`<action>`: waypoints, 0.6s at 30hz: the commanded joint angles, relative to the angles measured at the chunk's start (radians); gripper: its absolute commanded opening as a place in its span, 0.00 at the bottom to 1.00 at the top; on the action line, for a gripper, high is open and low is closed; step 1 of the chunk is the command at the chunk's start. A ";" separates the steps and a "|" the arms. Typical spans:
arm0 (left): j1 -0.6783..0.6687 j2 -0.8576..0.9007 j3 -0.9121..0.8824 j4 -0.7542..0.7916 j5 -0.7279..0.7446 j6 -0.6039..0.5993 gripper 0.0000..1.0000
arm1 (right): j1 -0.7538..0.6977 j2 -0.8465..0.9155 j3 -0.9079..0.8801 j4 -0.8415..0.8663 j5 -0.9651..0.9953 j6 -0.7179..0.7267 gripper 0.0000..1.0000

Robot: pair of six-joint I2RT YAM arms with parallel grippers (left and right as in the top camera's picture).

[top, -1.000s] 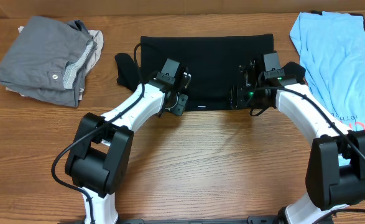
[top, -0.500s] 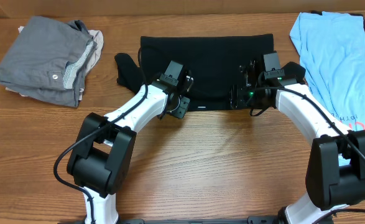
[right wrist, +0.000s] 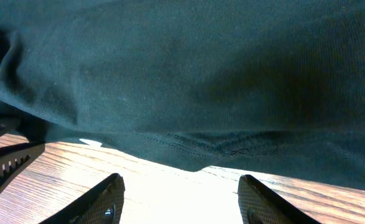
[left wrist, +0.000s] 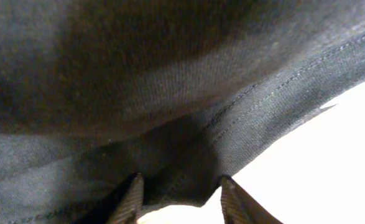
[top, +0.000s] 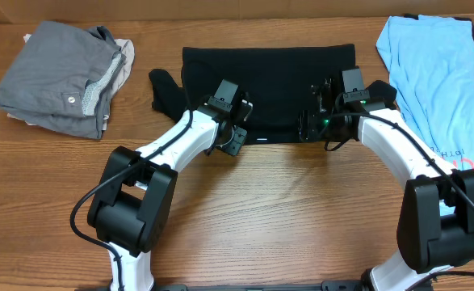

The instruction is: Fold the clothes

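White link shells are being shown on the left arm and right arm, joined by bulky black joint housings. Black cables are being routed alongside; a green light is being displayed near the right wrist.

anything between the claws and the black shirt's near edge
Nothing visible. Both the left claw and right claw sit right at the black shirt's near hem, with only bare table beneath.
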 commanded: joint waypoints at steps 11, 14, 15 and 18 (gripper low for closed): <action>-0.002 0.026 -0.005 -0.034 -0.070 0.014 0.32 | -0.003 0.003 -0.006 0.002 0.011 0.001 0.62; -0.002 0.026 -0.005 -0.035 -0.070 0.014 0.41 | -0.003 0.003 -0.006 0.004 0.010 0.001 0.62; -0.002 0.026 -0.005 -0.037 -0.069 0.014 0.45 | -0.003 0.003 -0.006 0.004 0.010 0.001 0.62; -0.002 0.026 -0.005 -0.037 -0.069 0.014 0.46 | -0.003 0.003 -0.006 0.003 0.010 0.001 0.62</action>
